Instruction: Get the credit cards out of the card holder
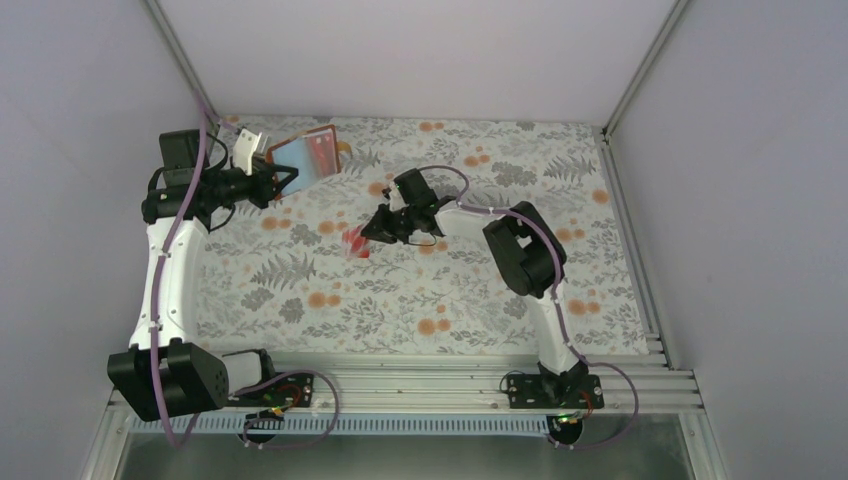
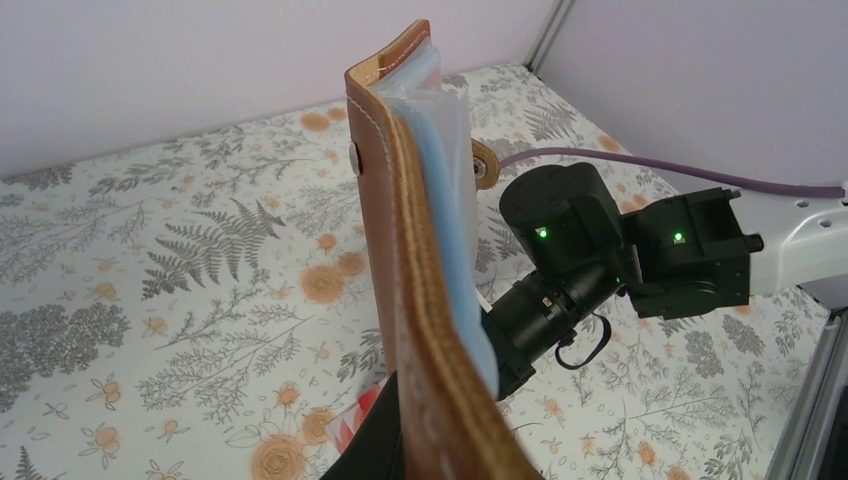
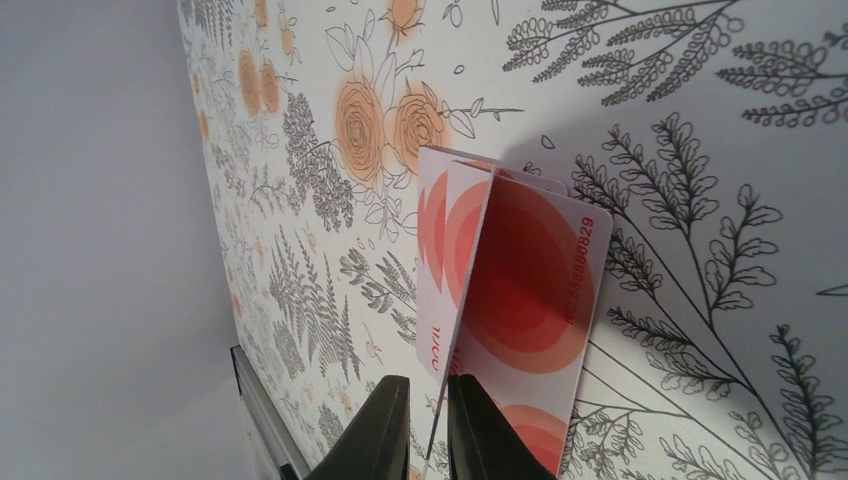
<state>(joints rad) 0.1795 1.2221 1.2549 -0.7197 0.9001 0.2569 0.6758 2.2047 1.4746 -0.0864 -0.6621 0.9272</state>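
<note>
Credit cards [image 3: 530, 290]: pale with red round blotches, on the table [image 1: 480, 290] near its middle, a little toward the left edge. Right wrist view: at least two faces fan out from a shared edge, and printed digits are visible on the right-hand one. A thin card edge runs down into the gap between the fingers of the right gripper [image 3: 428, 392]. The fingers stand close together with a narrow slot between them; cannot tell if they pinch the card or only flank it. The top view gives only a blurred red-pink patch just beside the fingertips.

Card holder [image 1: 305, 155]: off the table, held up over the far-left corner. The left gripper [image 1: 280, 178] is clamped on its lower end.
- Top view: holder open, grey-blue inside facing the camera.
- Left wrist view: seen almost edge-on and upright, with brown stitched leather, a snap stud, a closure tab and blue-clear sleeves pressed together.

Holder and cards are well apart.

Surroundings: in the left wrist view the holder hides only the fingertips of the right arm [image 2: 580, 240], which shows two green lights and a purple cable [image 2: 650, 165]. A sliver of red card shows low beside the holder. A metal rail [image 1: 420, 375] runs along the near edge.
</note>
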